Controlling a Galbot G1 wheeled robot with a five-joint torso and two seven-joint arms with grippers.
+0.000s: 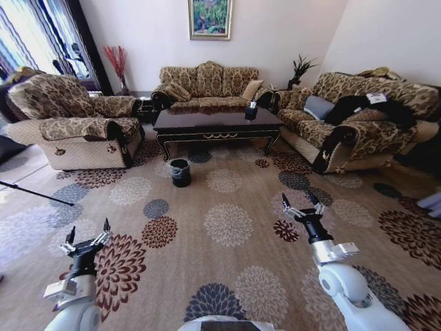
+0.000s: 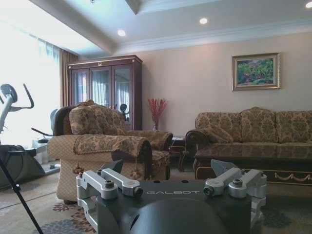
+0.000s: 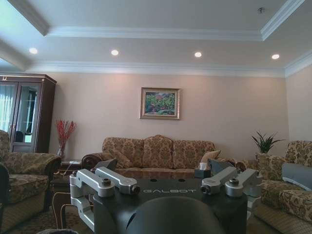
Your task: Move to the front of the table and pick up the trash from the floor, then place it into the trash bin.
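I see both arms held low and forward, left gripper (image 1: 87, 236) at lower left, right gripper (image 1: 301, 204) right of centre, each spread wide and holding nothing. Flowered floor (image 1: 227, 224) fills the middle; the table (image 1: 217, 123) sits at upper centre among sofas, the bin (image 1: 180, 172) just below its left end. I cannot make out any trash.

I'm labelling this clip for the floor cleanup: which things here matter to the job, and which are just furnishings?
For the job:
table
trash bin
floor
left end effector, open, low over the carpet
right end effector, open, low over the carpet

Just furnishings:
sofa
armchair
painting
cabinet
potted plant
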